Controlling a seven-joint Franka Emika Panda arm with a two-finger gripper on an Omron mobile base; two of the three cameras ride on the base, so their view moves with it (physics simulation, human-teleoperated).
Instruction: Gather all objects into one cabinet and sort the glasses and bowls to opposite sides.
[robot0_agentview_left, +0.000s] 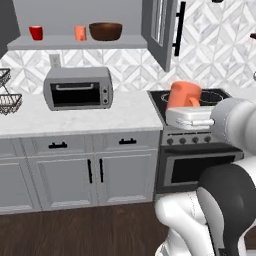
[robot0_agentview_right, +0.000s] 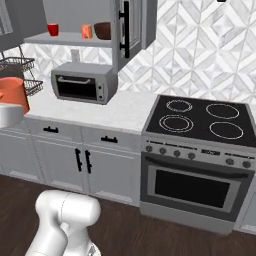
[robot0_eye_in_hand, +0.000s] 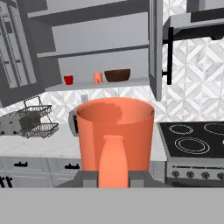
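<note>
Smooth cylindrical orange cup (robot0_eye_in_hand: 116, 133) clamped in end effector (robot0_eye_in_hand: 113, 177); round brown bowl (robot0_eye_in_hand: 117, 75) on flat shelf (robot0_eye_in_hand: 131, 82)

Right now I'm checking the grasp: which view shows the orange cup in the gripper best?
The hand view: the held orange cup is close, upright, its rim and open mouth plain. The left base view shows its side above the gripper. In the right base view it sits at the left edge.

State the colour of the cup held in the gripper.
Orange-salmon. The held cup shows best in the hand view, close up in the gripper.
</note>
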